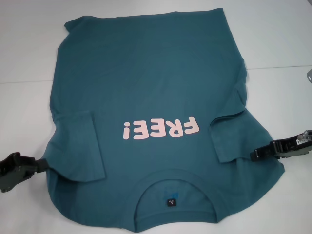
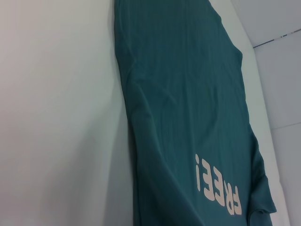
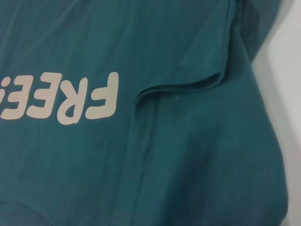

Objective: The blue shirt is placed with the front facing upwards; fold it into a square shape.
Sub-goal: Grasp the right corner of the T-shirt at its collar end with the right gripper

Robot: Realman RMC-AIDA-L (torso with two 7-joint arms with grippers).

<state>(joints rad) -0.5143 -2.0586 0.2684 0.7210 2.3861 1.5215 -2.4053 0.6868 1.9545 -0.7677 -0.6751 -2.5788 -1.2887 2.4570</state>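
Note:
The blue shirt lies spread front up on the white table, its collar and dark neck label nearest me. Pink "FREE!" lettering runs across the chest. Both short sleeves are folded inward onto the body, one on the left and one on the right. My left gripper sits at the shirt's left shoulder edge. On the other side, my right gripper meets the right shoulder edge. The left wrist view shows the shirt lengthwise, and the right wrist view shows the folded sleeve edge.
White tabletop surrounds the shirt on the left, right and far sides. A grey object pokes in at the right border. The shirt's collar end lies near the picture's bottom edge.

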